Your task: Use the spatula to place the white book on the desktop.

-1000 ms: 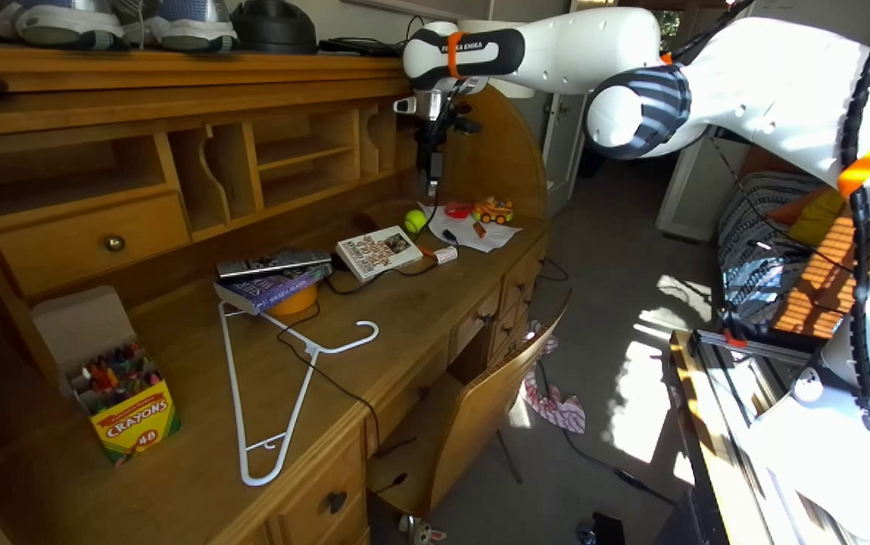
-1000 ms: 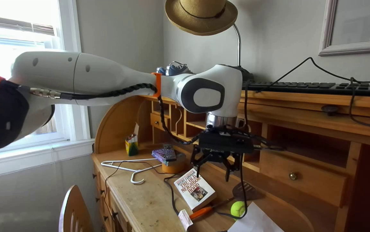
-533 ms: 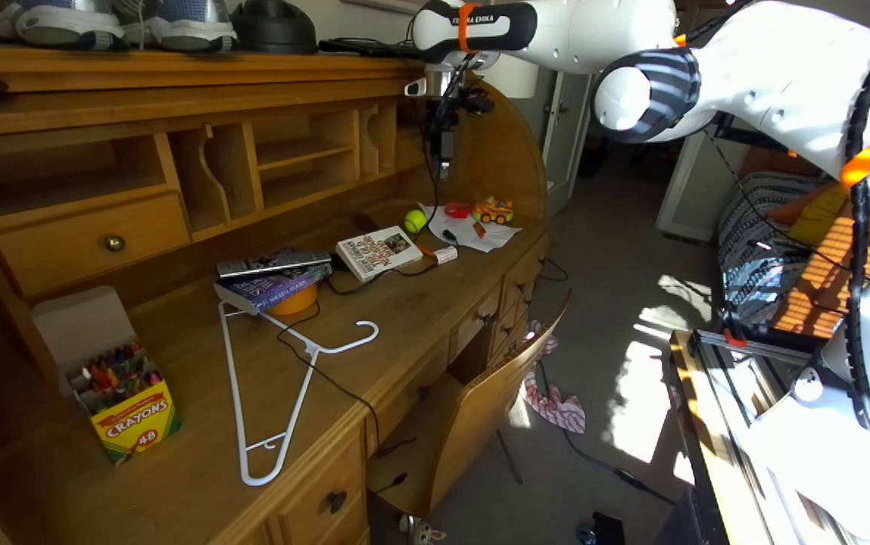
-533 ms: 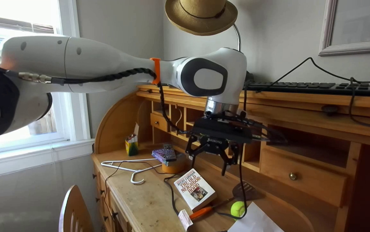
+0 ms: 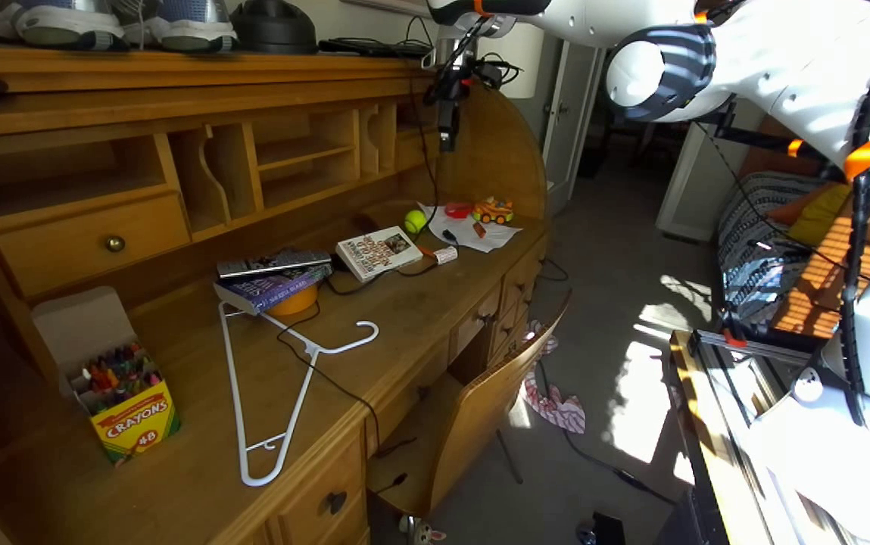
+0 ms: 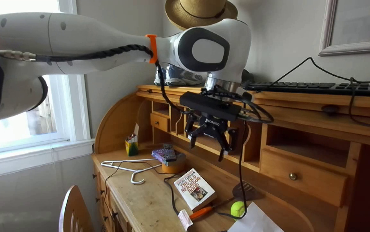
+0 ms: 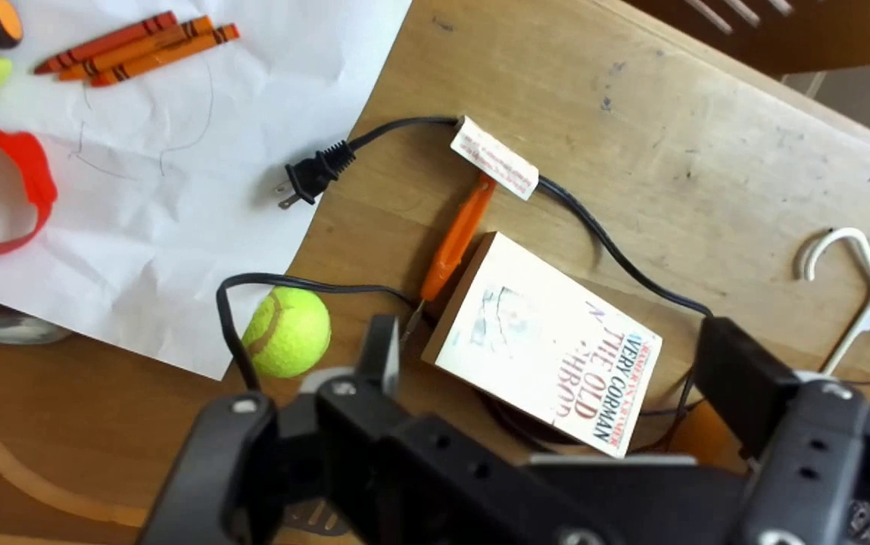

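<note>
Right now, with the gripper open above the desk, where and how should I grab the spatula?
I'd take the spatula by its orange handle, bringing the gripper from straight above, jaws across the width: the handle is slim and lies along the desktop. Favour the stretch just short of the white tag; farther along, the white book crowds one side.

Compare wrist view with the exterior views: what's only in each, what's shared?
Only wrist view: a spoon-like metal piece at the edge of the paper.

Only exterior views: crayon box, shoes and white arm, in both.

Shared: white book, spatula, ball, hanger, desktop and the open claw.
</note>
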{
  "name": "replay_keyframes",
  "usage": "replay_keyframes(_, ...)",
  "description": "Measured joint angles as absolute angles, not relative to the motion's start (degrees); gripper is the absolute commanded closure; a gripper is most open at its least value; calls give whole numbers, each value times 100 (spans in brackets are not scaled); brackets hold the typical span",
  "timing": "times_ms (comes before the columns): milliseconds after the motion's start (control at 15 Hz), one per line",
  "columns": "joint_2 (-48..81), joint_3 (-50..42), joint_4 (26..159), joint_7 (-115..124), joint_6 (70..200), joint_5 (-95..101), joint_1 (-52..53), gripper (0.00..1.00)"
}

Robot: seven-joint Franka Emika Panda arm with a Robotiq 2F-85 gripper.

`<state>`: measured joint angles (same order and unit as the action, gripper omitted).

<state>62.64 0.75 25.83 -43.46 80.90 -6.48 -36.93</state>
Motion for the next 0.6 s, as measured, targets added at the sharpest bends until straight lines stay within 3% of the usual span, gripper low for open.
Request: replay_keyframes(600, 6108, 79, 2595, -3705, 8057, -677, -3710, 0)
